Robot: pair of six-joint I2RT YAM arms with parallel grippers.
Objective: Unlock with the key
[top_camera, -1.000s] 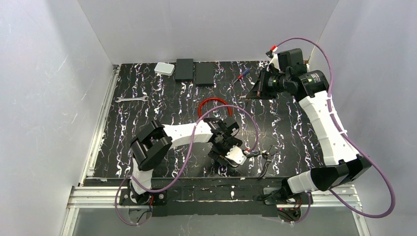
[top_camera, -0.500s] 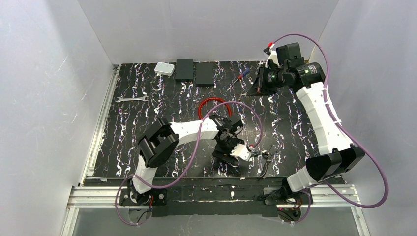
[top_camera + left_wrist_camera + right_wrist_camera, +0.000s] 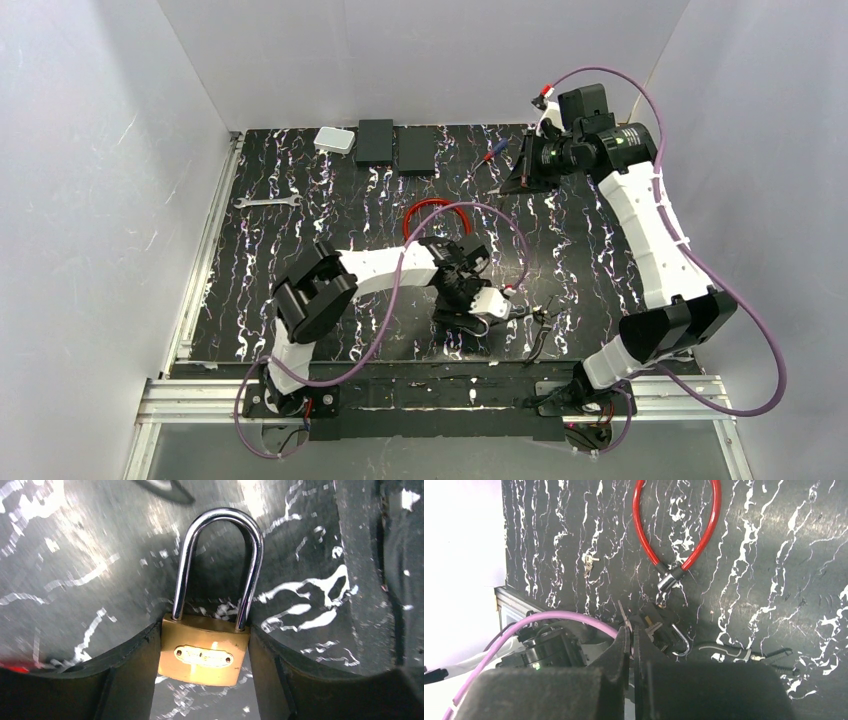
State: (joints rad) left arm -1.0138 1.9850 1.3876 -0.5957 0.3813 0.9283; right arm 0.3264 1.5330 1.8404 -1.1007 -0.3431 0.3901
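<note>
**Top external view.** The left claw was lowered onto the surface close to the arm bases. The padlock was at its fingers, the body hidden but the shackle showing beside the claw. The right claw hung raised at the far side, well apart from the left claw.

**Left wrist view.** The padlock sat between the fingers. These pressed on both narrow flanks of the brass body with no gap visible, so the left claw gripped the padlock.
- The long axis ran along the claw's own reach.
- The shackle pointed forward, away from the wrist, and stood closed.
- The nameplate faced the camera.
- The base faced back toward the palm. The keyway presumably sits in that base and was not visible.

Procedure for this step:
1. Keep the grip square on the flanks and low on the body.
2. Lift the padlock clear of the surface.
3. Turn the base outward, because a keyway facing the palm would likely be blocked.

**Right wrist view.** The right claw was closed. A thin metal blade, judged to be the key, projected from between its tips. The padlock's shackle showed ahead of and below those tips. Before insertion, align the blade with the body's long axis.
</note>
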